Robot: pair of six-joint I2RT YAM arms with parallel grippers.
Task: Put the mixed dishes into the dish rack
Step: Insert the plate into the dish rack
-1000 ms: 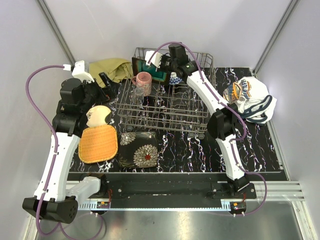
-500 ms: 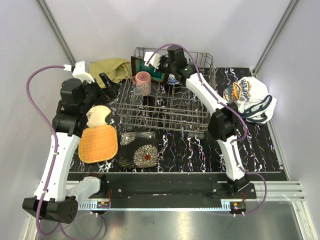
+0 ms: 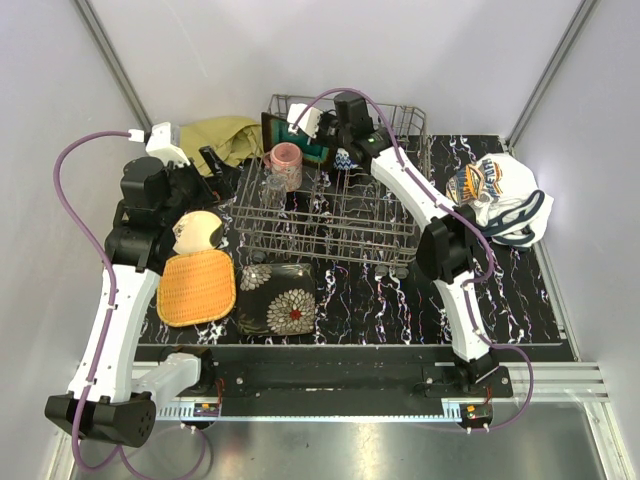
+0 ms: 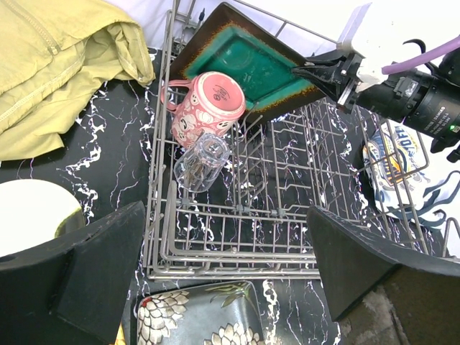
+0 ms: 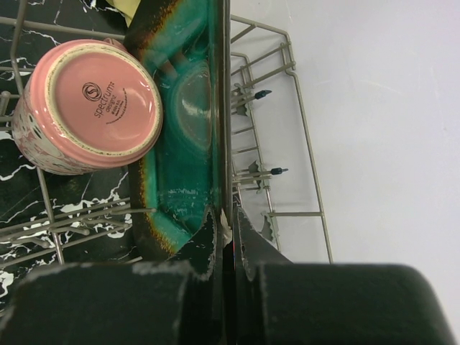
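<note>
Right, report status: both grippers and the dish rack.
Left gripper open, left of grey wire dish rack. Right gripper shut on teal square plate, on edge in rack's far corner. Pink patterned cup crowds it.

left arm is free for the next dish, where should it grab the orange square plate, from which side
Grip the orange square plate by its near edge, probably low from the near side. It lies flat on the table, so only an edge offers a bite; the cream round plate crowds its far edge and the dark floral plate its right.

Robot lab cell: plain white walls (image 3: 200, 60), alu frame posts (image 3: 112, 60), 2 arms (image 3: 110, 310) bolted to base rail (image 3: 560, 378).
</note>
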